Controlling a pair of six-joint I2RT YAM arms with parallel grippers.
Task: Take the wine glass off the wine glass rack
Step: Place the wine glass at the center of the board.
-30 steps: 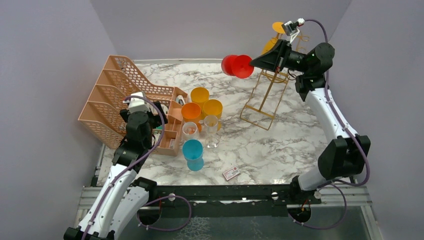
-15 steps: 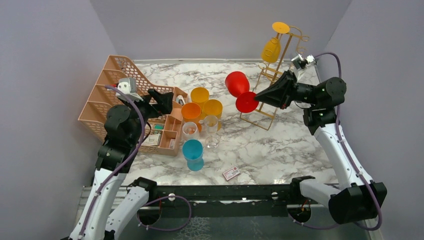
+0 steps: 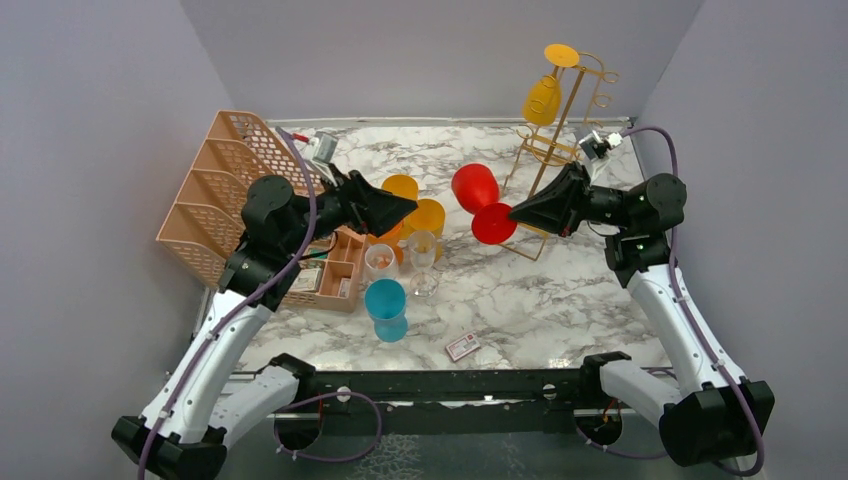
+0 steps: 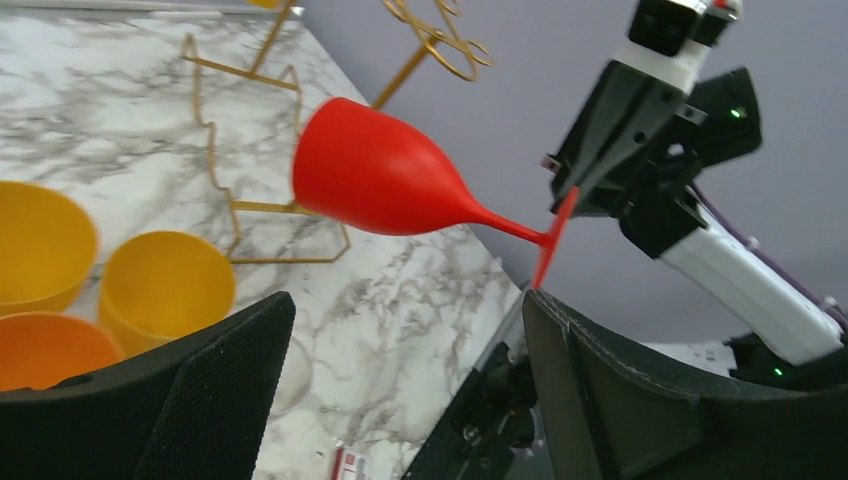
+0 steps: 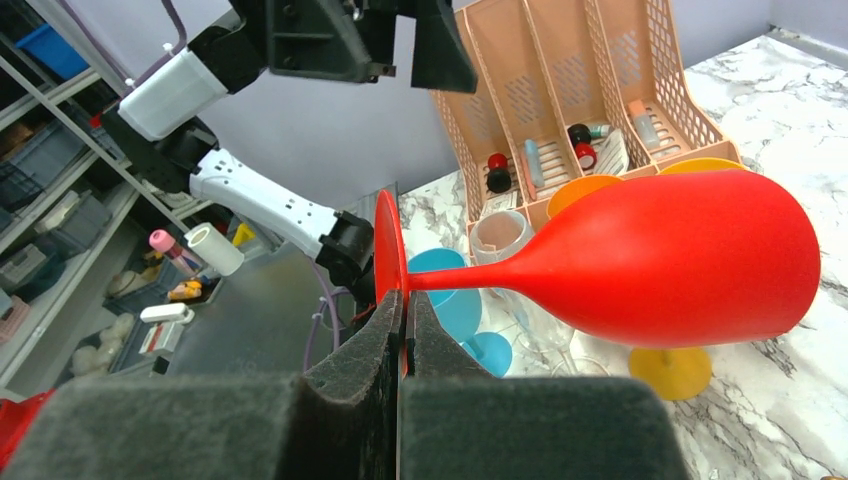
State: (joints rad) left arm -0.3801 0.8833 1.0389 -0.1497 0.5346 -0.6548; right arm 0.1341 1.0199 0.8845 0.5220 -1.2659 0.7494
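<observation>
Pinches red wine glass [image 3: 474, 188] by its foot in closed right tool [image 3: 515, 212], bowl ahead, clear of wine glass rack [image 3: 568, 102] beside it. Faces bowl with left tool [image 3: 405, 207] spread wide, seemingly for handover.

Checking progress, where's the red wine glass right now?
Top view: the red wine glass is right of centre, held sideways by its foot in the right gripper, between the gold rack and the yellow glasses.
</observation>
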